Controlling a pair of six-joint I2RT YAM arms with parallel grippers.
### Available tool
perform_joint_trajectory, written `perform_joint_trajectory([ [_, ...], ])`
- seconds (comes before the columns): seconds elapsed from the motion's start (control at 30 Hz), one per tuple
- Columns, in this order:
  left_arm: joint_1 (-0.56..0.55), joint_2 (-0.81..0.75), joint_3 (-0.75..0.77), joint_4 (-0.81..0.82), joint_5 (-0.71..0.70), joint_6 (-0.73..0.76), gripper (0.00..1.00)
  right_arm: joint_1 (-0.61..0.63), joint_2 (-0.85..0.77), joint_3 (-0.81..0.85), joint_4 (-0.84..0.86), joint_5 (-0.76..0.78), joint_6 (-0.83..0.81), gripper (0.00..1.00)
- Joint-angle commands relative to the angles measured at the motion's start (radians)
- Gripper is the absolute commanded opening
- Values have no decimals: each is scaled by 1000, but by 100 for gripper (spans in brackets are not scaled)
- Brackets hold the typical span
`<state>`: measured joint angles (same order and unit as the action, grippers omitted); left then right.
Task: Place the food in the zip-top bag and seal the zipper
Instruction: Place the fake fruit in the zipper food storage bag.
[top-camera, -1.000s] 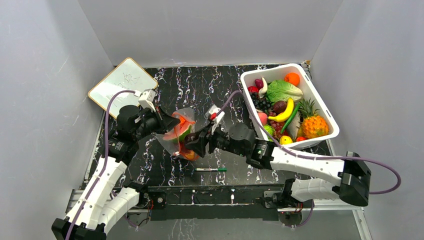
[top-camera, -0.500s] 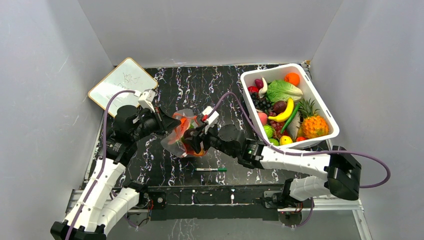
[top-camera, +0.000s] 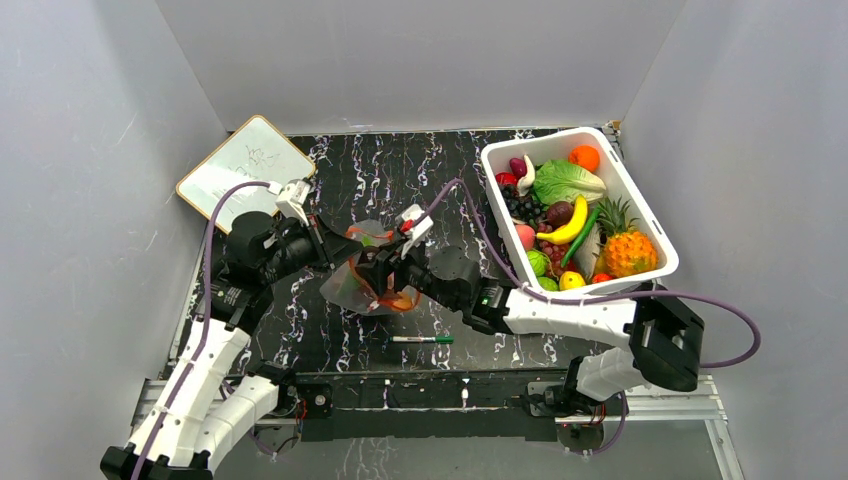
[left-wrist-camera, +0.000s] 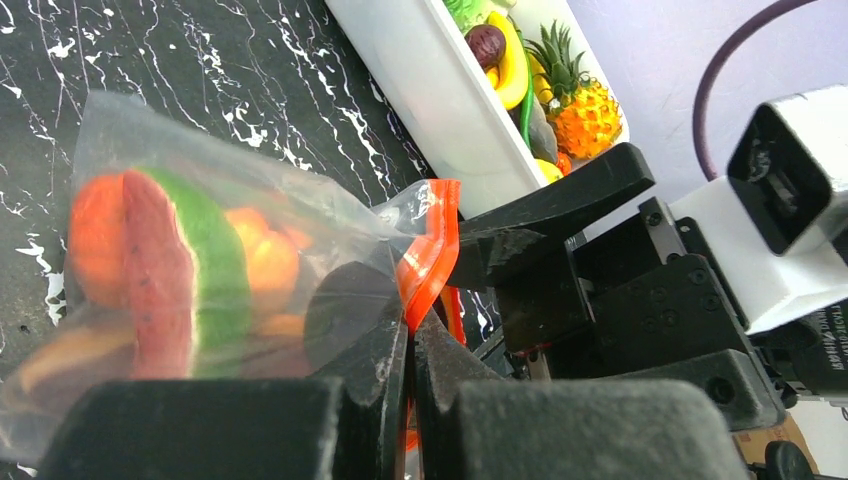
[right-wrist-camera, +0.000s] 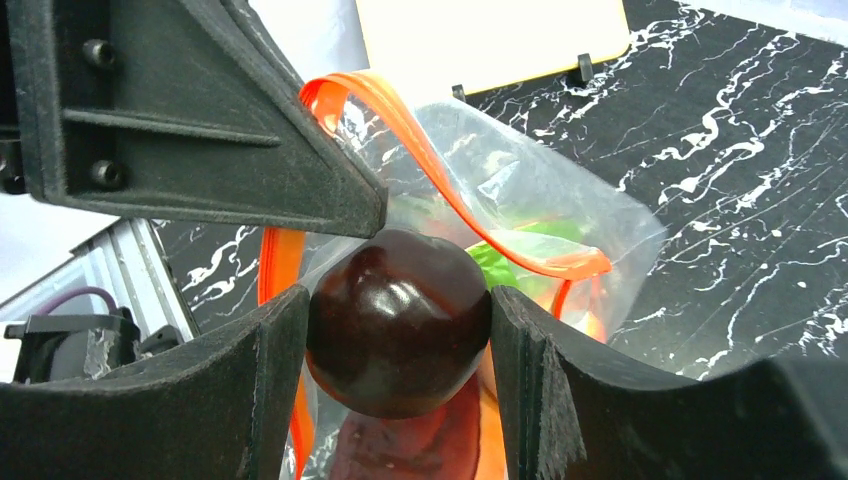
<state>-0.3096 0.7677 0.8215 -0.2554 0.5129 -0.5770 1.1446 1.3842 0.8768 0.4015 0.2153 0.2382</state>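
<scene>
The clear zip-top bag (top-camera: 357, 283) sits mid-table, holding orange, red and green toy food (left-wrist-camera: 160, 260). My left gripper (left-wrist-camera: 411, 335) is shut on the bag's orange-red zipper strip (left-wrist-camera: 432, 250) and holds the mouth up. My right gripper (right-wrist-camera: 398, 325) is shut on a dark maroon round fruit (right-wrist-camera: 398, 318) right at the open mouth, over the zipper loop (right-wrist-camera: 430, 180). In the top view the right gripper (top-camera: 378, 268) meets the left gripper (top-camera: 340, 246) at the bag.
A white tub (top-camera: 645, 215) full of toy fruit and vegetables stands at the right. A white-and-green marker pen (top-camera: 421, 340) lies near the front edge. A small whiteboard (top-camera: 243, 165) leans at the back left.
My right gripper has moved a little with the dark fruit, still at the bag's open mouth. The bag has shifted and sagged a little; my left gripper keeps its hold.
</scene>
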Motion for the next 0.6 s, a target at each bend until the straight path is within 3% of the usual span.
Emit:
perform_joint_trajectory([
  [0.0, 1, -30, 31, 27, 33, -14, 0, 3, 36, 11, 206, 8, 47, 47],
  [0.13, 1, -33, 33, 21, 24, -10, 0, 2, 62, 21, 187, 11, 39, 51],
  [0.43, 1, -32, 54, 0, -20, 19, 0, 2, -5, 115, -111, 47, -5, 76],
  [0.57, 0, -30, 58, -9, -50, 42, 0, 1, -39, 164, -257, 13, -8, 78],
])
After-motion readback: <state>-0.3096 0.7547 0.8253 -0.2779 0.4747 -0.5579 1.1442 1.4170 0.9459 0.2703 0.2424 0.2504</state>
